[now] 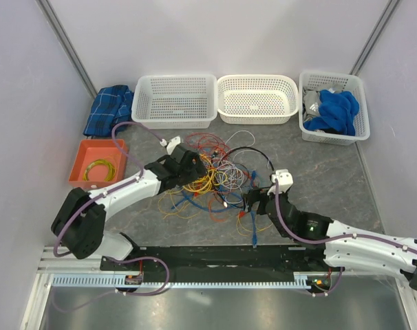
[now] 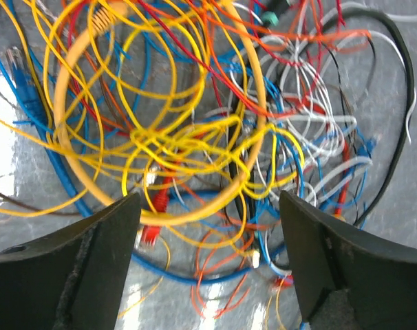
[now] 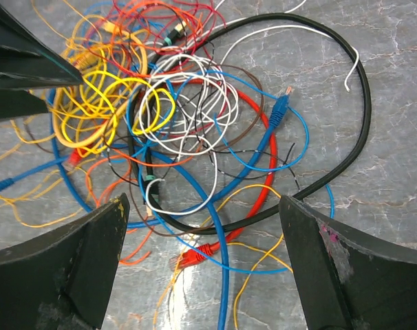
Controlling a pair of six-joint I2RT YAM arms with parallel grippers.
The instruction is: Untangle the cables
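Note:
The cables (image 1: 219,175) lie in a jumble on the grey table between my two arms: thin yellow, orange, red, blue, white and grey wires, with a thicker black loop (image 1: 258,152) at the right. My left gripper (image 1: 198,162) is open above the pile's left side; in its wrist view a thick yellow ring (image 2: 160,216) and blue wire (image 2: 195,275) lie between the fingers. My right gripper (image 1: 248,203) is open low over the pile's near right edge. Its wrist view shows the black loop (image 3: 346,158), a red plug (image 3: 195,256) and a blue wire (image 3: 222,275) between the fingers.
An orange tray (image 1: 81,159) holding a coiled yellow cable (image 1: 100,170) sits at the left. Two white baskets (image 1: 175,100) (image 1: 257,98) stand at the back, and a third (image 1: 360,130) holds blue cloth. A folded blue cloth (image 1: 107,110) lies at the back left.

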